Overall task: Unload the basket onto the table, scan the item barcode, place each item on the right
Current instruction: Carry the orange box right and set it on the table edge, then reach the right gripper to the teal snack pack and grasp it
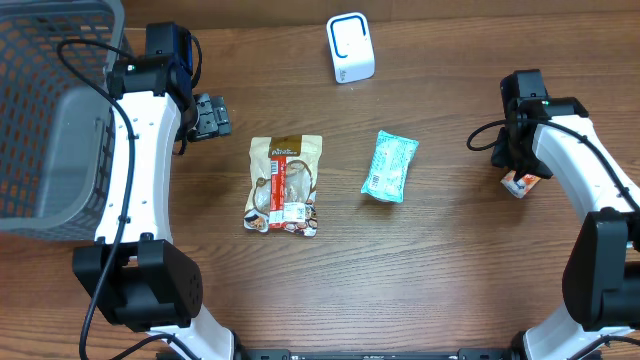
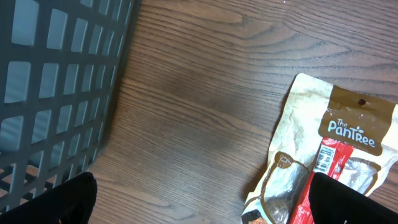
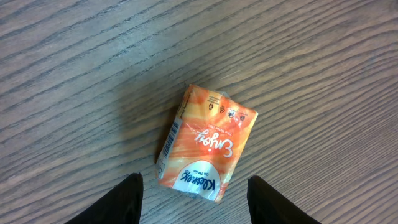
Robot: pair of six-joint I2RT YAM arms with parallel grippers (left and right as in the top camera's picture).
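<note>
Right end effector (image 3: 194, 183) parted, orange tissue pack (image 3: 208, 140) below, Kleenex logo, flat on table (image 3: 323, 56)

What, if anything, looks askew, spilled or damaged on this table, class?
Nothing is spilled or damaged. The one mild oddity is the tissue pack: it lies skewed across the wood grain, off on the right, apart from the pouch and teal pack, which lie flat mid-table.
</note>
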